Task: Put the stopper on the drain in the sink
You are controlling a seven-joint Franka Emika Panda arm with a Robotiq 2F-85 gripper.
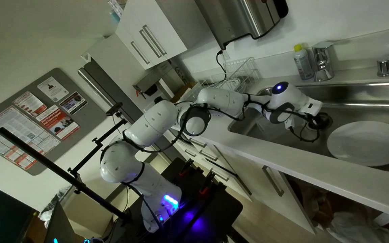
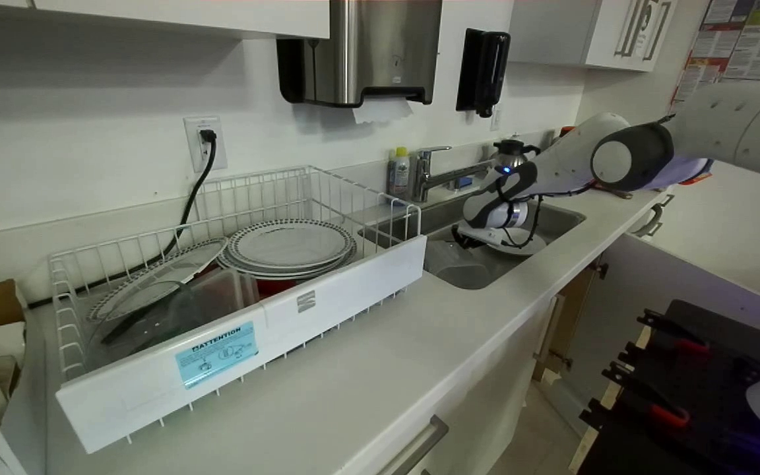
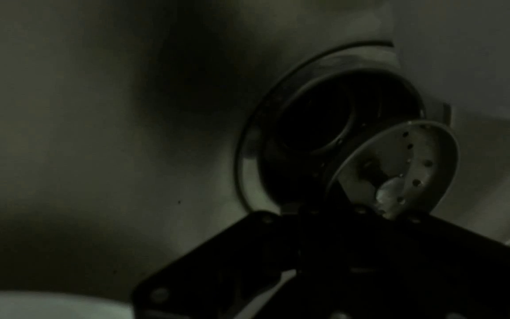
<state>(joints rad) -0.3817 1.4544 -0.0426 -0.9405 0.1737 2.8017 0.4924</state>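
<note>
The drain (image 3: 255, 177) is a round dark hole with a metal rim in the sink floor in the wrist view. The stopper (image 3: 430, 168), a metal strainer basket with small holes and a centre knob, is tilted over the drain's lower right edge. My gripper (image 3: 310, 208) is dark at the bottom of the wrist view. Its fingers look closed on the stopper's near rim, which they partly hide. In both exterior views the gripper (image 1: 320, 122) (image 2: 464, 239) is down inside the steel sink (image 1: 353, 113) (image 2: 555, 221). The stopper is too dark to make out there.
A white plate (image 1: 368, 143) lies in the sink beside the gripper. A clear plastic container (image 2: 452, 260) stands at the sink's near end. The faucet (image 1: 323, 64) and a bottle (image 1: 303, 62) stand behind the sink. A dish rack (image 2: 241, 359) holds plates.
</note>
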